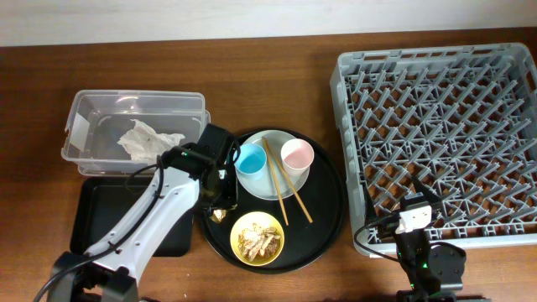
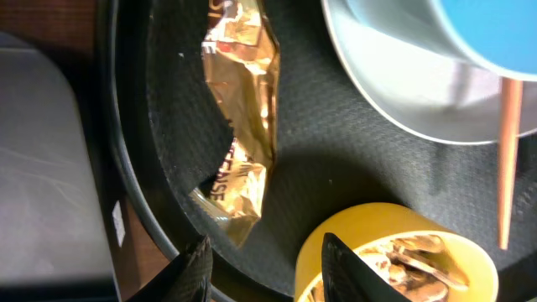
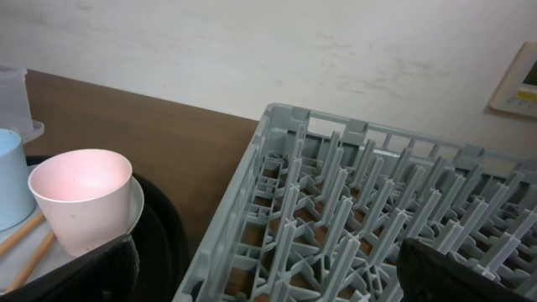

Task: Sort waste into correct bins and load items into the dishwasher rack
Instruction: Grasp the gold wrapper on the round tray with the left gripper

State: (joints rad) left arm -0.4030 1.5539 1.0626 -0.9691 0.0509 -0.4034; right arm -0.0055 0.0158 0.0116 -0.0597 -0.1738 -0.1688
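Left gripper (image 2: 267,267), jaws spread, hung over the crinkled, shiny gold-brown wrapper (image 2: 243,117) at nine o'clock on the round black tray (image 2: 336,168).

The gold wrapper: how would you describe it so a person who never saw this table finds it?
Find the large round black tray left of the grey rack. At its left edge, beside the yellow bowl, lies the wrapper. Only it is shiny, crinkled and gold-brown; its neighbours are smooth dishes.
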